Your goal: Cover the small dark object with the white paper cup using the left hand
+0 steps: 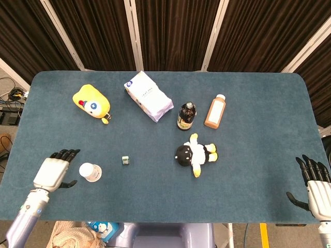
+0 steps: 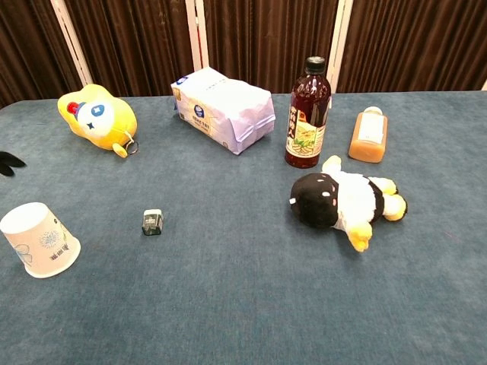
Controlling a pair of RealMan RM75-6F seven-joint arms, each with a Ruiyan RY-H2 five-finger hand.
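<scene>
The white paper cup [image 1: 90, 172] [image 2: 39, 239] stands upside down on the blue table near its front left. To its right sits the small dark object [image 1: 125, 160] [image 2: 153, 222], uncovered. My left hand [image 1: 54, 169] hovers just left of the cup, fingers spread, holding nothing; only its dark fingertips [image 2: 9, 162] show at the left edge of the chest view. My right hand [image 1: 315, 187] hovers open at the table's front right corner, far from both objects.
A yellow plush [image 1: 92, 102], a white-lilac bag [image 1: 148, 96], a dark bottle [image 1: 186, 116] and an orange bottle [image 1: 215, 111] stand across the back half. A black-and-white plush [image 1: 195, 154] lies right of the dark object.
</scene>
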